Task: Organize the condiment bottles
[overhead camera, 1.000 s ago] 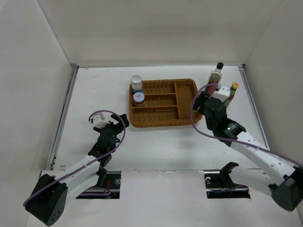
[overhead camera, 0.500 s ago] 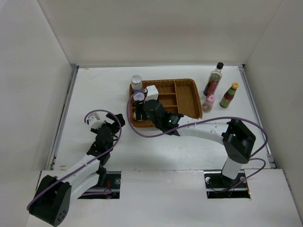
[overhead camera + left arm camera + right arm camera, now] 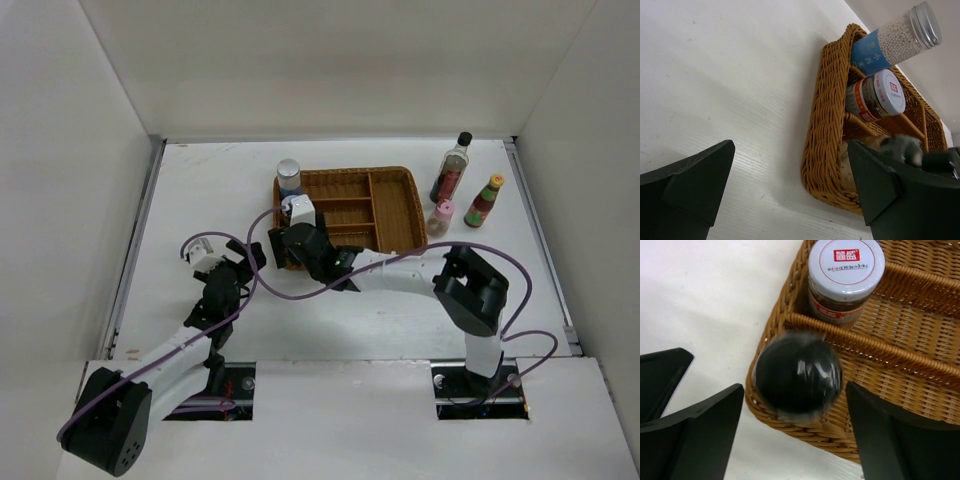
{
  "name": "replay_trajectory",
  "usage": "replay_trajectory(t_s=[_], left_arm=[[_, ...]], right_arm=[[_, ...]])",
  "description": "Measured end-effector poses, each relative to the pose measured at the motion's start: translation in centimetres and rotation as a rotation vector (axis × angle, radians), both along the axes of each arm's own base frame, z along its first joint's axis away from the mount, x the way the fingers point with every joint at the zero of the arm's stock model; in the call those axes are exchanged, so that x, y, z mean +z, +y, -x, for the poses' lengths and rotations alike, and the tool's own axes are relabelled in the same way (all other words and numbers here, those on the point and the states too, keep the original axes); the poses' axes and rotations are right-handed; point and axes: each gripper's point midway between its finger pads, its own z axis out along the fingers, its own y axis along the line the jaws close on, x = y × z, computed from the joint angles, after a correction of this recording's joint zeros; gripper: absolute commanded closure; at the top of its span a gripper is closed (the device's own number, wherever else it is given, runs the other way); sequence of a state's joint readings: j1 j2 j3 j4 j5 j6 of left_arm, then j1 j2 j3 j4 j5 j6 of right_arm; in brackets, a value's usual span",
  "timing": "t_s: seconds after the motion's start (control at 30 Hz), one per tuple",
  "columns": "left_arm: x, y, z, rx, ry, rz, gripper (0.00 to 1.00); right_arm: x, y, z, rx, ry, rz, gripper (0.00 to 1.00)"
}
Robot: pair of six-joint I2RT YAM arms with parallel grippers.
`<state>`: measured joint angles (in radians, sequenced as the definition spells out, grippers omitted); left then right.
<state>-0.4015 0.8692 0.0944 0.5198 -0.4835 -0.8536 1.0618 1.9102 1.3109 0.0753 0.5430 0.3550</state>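
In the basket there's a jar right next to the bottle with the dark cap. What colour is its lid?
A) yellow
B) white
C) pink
B: the white-lidded jar, one compartment over from the dark-capped shaker, has a white top with red print.

The dark-capped shaker (image 3: 797, 371) is standing upright between the spread fingers of the right gripper (image 3: 795, 390), blurred, in the near-left corner of the wicker tray (image 3: 790, 432). The white-lidded jar (image 3: 846, 277), its label red and its contents brown, is sitting upright just past the fingertips, in the next compartment. The silver-lidded blue-labelled jar (image 3: 289, 175), filled with white grains, is standing farther beyond that. Well to this gripper's right, three bottles are standing upright together: the pink-capped shaker (image 3: 439, 217) closest, the red yellow-capped bottle (image 3: 484, 203) beside it, and the tall clear black-capped bottle (image 3: 452, 170) farthest back.
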Motion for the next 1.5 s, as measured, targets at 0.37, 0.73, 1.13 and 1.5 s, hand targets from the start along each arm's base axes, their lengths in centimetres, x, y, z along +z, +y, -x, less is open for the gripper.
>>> replay_trajectory(t_s=[0.37, 0.73, 1.13, 1.5], left_arm=[[0.1, -0.1, 0.0, -0.005, -0.002, 0.003, 0.0], [-0.4, -0.4, 0.0, -0.02, 0.014, 0.001, 0.0], [-1.0, -0.5, -0.1, -0.026, 0.031, -0.005, 0.0], [-1.6, -0.5, 0.0, -0.029, 0.051, -0.012, 0.0]], right_arm=[[12.5, -5.8, -0.1, -0.034, -0.133, -0.161, 0.0], [20.9, -31.8, -10.0, -0.624, -0.354, -0.167, 0.0], [13.8, -40.7, -16.1, -0.818, -0.216, 0.083, 0.0], [13.8, -43.3, -19.6, -0.853, -0.219, 0.087, 0.14]])
